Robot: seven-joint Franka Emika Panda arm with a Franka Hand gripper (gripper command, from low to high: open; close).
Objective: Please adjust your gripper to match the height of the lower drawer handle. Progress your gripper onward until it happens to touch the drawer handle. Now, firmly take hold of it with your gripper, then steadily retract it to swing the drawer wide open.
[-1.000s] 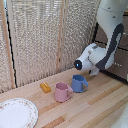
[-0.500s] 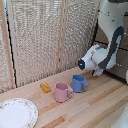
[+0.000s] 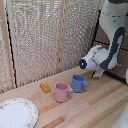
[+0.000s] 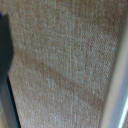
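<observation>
In the exterior view the glossy white arm bends down at the right, in front of the dark brown drawer fronts. Its end, with a blue ring, points toward the exterior view's left. The gripper is only a small pale shape under the arm's end, and its jaws do not show clearly. The silver drawer handle is hidden behind the arm. The wrist view shows only blurred woven beige fabric, a dark strip at one edge and a pale bar at the other.
On the wooden table stand a blue mug and a pink mug, with a small orange block beside them. A patterned white plate lies at the front left. A woven screen stands behind.
The arm's end has shifted only slightly near the drawer fronts. The mugs, block and plate have not moved.
</observation>
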